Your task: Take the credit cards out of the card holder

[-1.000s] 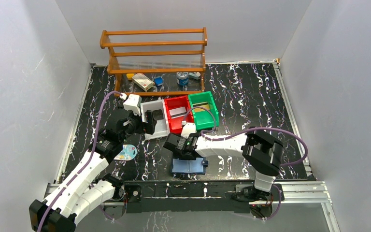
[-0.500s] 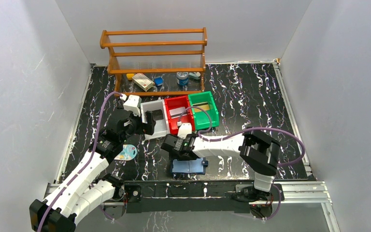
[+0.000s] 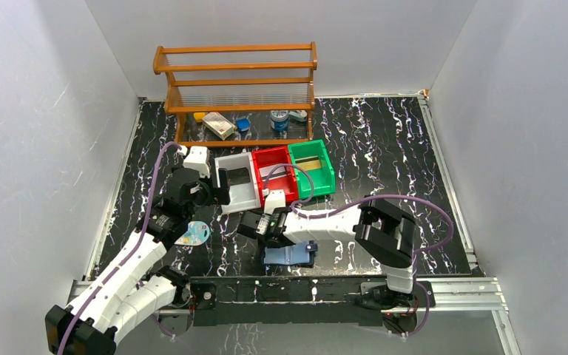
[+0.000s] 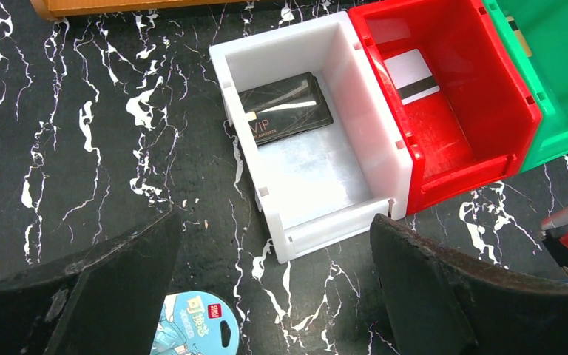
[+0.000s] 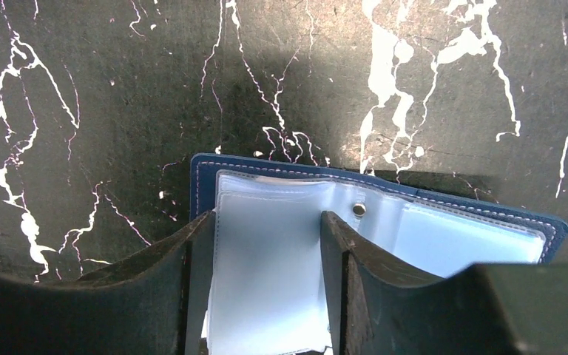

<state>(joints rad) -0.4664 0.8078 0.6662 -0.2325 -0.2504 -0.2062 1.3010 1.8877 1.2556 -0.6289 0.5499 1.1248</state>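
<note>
- The card holder [image 3: 290, 255] lay open at the table's [image 3: 384, 148] near edge, sleeves upward, evidently to give access.
- The right gripper [image 5: 266, 218] stood half open astride one clear sleeve, with no card visible between its jaws.
- The left gripper [image 4: 275, 229] hung wide open and empty before the white bin [image 4: 373, 118].
- That bin held a black card [image 4: 285, 107], and was judged the drop point.
- The red bin [image 4: 518, 103] beyond held a white card [image 4: 414, 74].

The fingers [image 5: 155, 296] straddle a sleeve [image 5: 266, 259] of the open card holder [image 5: 451, 237].
</note>
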